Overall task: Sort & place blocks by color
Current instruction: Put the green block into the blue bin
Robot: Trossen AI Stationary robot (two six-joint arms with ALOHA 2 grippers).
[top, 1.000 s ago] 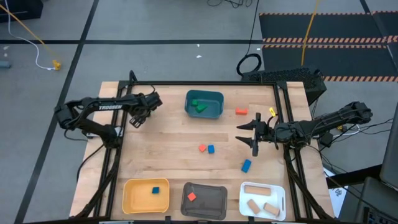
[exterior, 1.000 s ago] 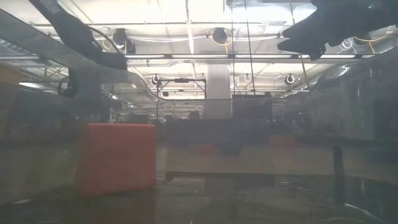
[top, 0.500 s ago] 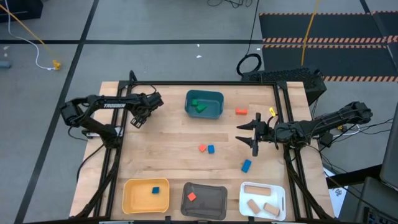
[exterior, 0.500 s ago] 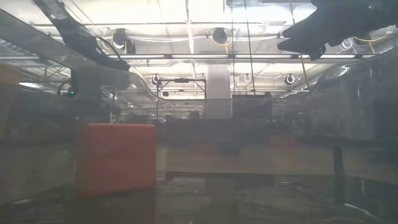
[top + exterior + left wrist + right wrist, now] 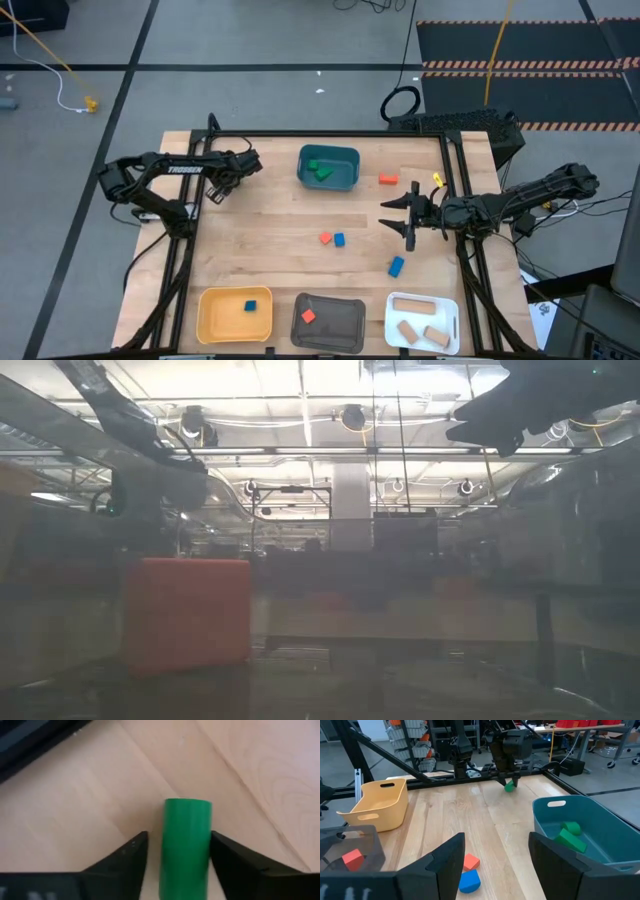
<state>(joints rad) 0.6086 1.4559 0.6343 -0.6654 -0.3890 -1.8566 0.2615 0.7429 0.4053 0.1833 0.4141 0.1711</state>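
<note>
From above, I see my left gripper (image 5: 214,189) near the table's left edge, left of the teal tray (image 5: 328,167); my right gripper (image 5: 404,216) waits right of that tray, fingers spread and empty. Loose blocks (image 5: 333,239) lie below the tray. At my left wrist, a green block (image 5: 185,847) stands between the fingers (image 5: 122,862), which flank it without touching. My right wrist view shows that block under the left gripper beyond the tray.

My wooden table (image 5: 270,225) carries teal (image 5: 328,167), yellow (image 5: 235,314), grey (image 5: 327,321) and white (image 5: 422,322) trays, plus loose red (image 5: 388,180) and blue (image 5: 396,266) blocks.
</note>
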